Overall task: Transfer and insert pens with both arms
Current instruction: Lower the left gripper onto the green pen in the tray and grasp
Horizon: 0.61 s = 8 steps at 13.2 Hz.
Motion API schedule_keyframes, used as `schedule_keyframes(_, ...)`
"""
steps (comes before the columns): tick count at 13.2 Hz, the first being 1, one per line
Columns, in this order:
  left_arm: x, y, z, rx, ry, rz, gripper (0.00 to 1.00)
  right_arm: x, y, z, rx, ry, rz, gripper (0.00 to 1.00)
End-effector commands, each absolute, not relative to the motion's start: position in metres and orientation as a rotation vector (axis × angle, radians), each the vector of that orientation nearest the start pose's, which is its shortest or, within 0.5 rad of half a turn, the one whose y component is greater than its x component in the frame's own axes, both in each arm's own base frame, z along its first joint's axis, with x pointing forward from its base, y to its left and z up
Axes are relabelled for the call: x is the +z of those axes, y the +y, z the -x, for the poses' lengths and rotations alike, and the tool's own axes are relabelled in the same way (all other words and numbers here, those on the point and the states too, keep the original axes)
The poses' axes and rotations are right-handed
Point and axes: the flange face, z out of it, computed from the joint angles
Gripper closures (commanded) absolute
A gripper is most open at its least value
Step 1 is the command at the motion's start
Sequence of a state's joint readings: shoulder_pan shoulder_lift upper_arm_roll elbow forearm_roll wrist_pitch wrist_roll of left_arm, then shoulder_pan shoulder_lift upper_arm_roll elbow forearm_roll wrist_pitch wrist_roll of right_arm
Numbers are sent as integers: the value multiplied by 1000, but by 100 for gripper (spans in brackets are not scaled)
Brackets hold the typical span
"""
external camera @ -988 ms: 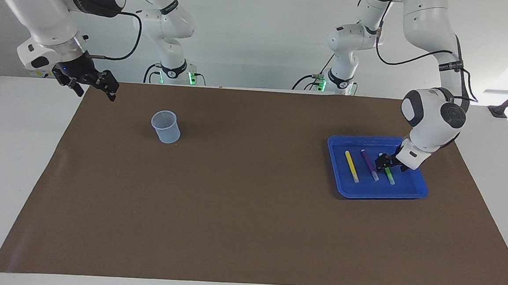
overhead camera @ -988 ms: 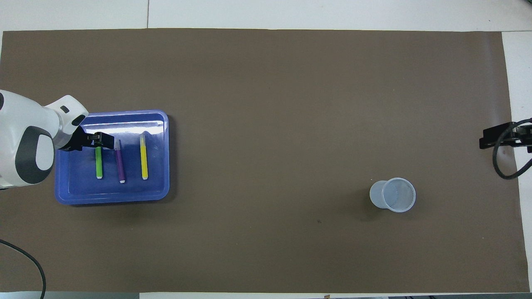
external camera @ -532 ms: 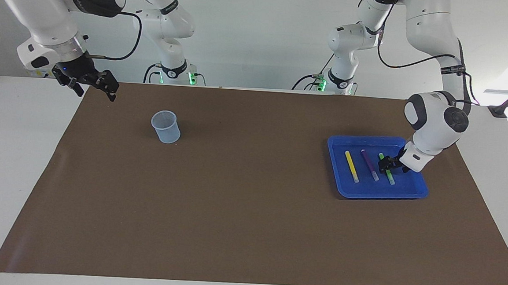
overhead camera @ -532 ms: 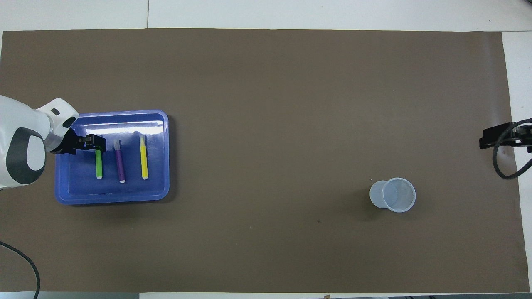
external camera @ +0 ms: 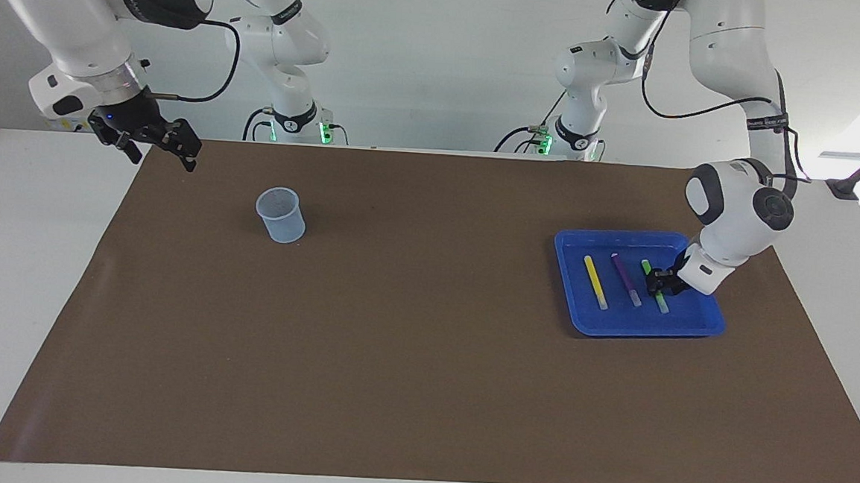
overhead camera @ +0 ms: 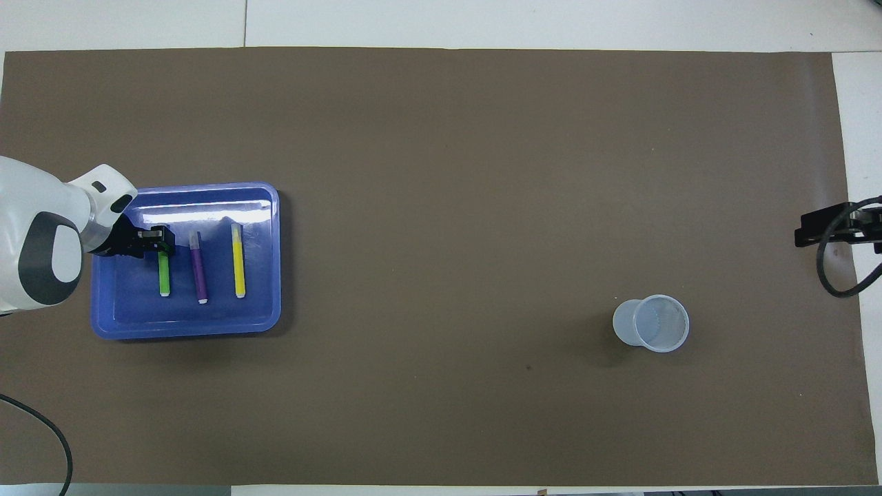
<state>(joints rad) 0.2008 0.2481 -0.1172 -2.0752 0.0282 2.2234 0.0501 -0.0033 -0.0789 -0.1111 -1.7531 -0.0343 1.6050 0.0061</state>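
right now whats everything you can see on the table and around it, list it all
tray: one, blue, on the mat toward the left arm's end of the table
yellow pen: one, lying in the tray
purple pen: one, lying in the tray beside the yellow one
green pen: one, lying in the tray under the left gripper
cup: one, clear plastic, upright, toward the right arm's end
mat: one, brown, covering most of the white table
arms: two, white, green-lit bases, at the robots' edge
left gripper: black, down in the tray at the green pen
right gripper: black, jaws open, waiting over its end of the mat
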Motion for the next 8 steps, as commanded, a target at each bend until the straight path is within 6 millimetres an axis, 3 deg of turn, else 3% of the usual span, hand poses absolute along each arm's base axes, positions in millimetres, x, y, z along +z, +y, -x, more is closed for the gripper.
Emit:
schedule_keyframes(1,299,48,-568,142,-37,3138,53,587,-66,-519,117,161,3134,0)
schedule_keyframes(6,298,47,-568,146,-47,3138,100,587,-66,-519,117,161,3134,0)
schedule_keyframes(8,300,47,-569,142,-45,3136,100,587,-66,-519,116,161,3132,0)
